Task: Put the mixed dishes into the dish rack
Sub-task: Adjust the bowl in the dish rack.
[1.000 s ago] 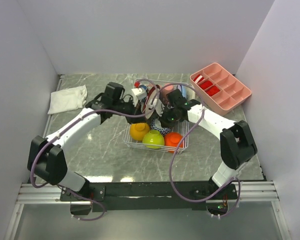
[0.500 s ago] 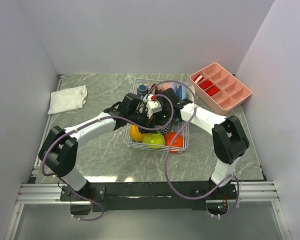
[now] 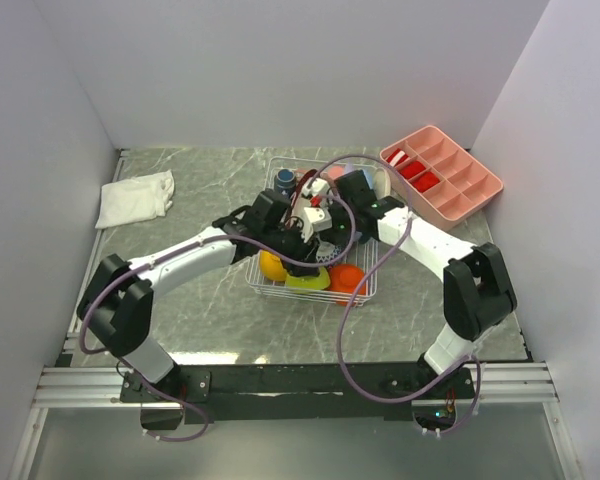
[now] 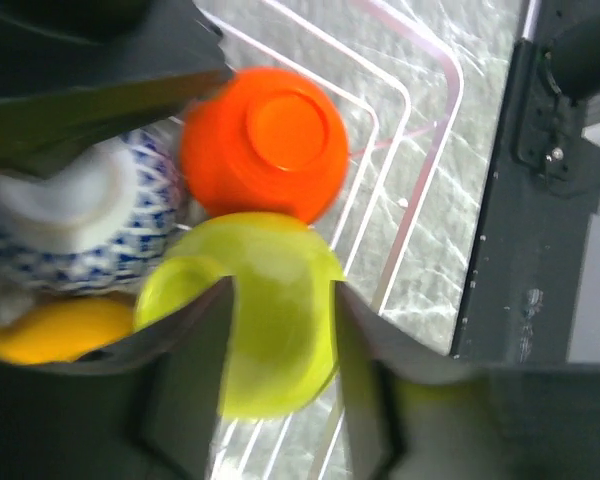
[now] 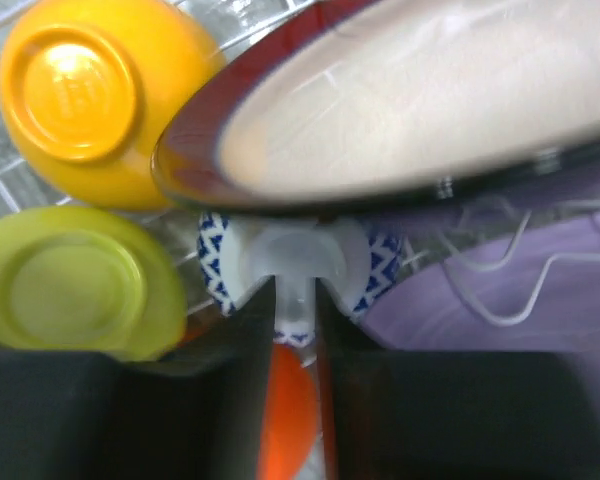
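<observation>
Rack white wire, lime bowl inverted, glossy

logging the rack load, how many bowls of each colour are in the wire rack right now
orange-yellow bowl: 1
lime bowl: 1
red-orange bowl: 1
blue-and-white patterned bowl: 1
total: 4 bowls
</observation>
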`<control>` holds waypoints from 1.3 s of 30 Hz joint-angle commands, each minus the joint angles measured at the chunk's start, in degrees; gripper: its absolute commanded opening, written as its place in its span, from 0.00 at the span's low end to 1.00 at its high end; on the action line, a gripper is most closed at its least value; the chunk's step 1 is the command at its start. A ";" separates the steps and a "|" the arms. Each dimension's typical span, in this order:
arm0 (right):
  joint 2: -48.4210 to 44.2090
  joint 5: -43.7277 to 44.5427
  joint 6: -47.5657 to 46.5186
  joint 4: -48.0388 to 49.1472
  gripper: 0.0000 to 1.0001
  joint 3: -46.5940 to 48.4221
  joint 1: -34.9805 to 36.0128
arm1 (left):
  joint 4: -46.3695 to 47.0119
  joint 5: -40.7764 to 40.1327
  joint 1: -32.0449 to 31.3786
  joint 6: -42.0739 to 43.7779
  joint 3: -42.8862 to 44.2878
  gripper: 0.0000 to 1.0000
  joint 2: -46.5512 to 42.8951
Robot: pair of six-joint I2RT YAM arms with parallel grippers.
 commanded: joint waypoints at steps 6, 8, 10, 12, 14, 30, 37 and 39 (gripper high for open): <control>-0.83 -10.86 6.66 -16.87 0.70 9.83 -3.00 | -6.20 -7.39 2.28 -0.37 6.80 0.74 -17.14; -1.00 -13.16 9.47 -16.88 0.74 9.22 -2.21 | -6.82 -9.07 5.00 -1.94 6.36 0.76 -18.90; -0.83 -10.98 10.61 -17.49 0.76 9.04 -0.81 | -6.39 -9.69 7.56 -4.58 4.35 0.77 -19.96; -0.91 -10.17 11.58 -17.93 0.82 8.60 1.21 | -5.34 -9.17 11.51 -5.55 2.94 0.77 -21.01; -0.47 -12.35 13.16 -19.25 0.83 8.51 1.75 | -4.28 -9.07 14.49 -5.38 1.97 0.77 -21.63; 4.18 -15.36 17.38 -18.55 0.83 6.40 4.65 | -2.34 -7.23 20.40 -5.56 -0.93 0.77 -25.58; 5.24 -15.71 16.86 -18.81 0.82 7.19 4.12 | -1.55 -6.44 20.66 -6.08 -1.46 0.77 -25.50; 4.45 -14.84 16.68 -18.64 0.82 7.63 3.69 | -1.38 -6.26 20.75 -6.17 -1.64 0.77 -25.59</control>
